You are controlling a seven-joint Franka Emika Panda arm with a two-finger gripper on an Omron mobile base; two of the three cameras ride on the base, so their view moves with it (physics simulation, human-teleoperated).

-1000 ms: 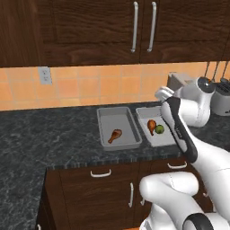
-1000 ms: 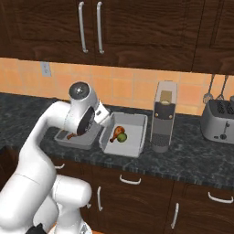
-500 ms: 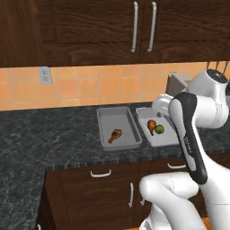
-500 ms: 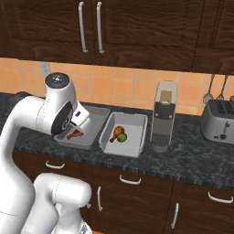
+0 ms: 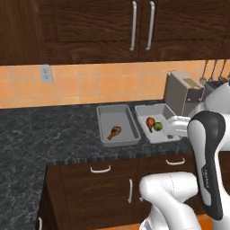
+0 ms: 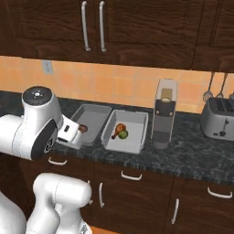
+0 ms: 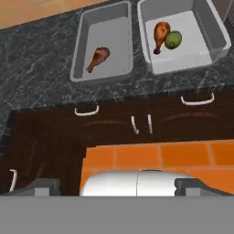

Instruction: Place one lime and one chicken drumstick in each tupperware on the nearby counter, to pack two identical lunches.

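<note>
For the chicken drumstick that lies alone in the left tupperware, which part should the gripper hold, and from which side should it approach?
Probably best from above, closing across the thick meaty end of the chicken drumstick. It lies flat and diagonal on the floor of the left tupperware, whose sloped walls block a sideways approach. The jaws should turn crosswise to its long axis. The thin bone end gives less to hold.

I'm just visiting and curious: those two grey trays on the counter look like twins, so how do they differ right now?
The left tray holds only a drumstick; the right tray holds a drumstick touching a lime. The right tray sits nearer the tall grey appliance. Both are shallow, grey, rectangular, side by side on the counter.
</note>
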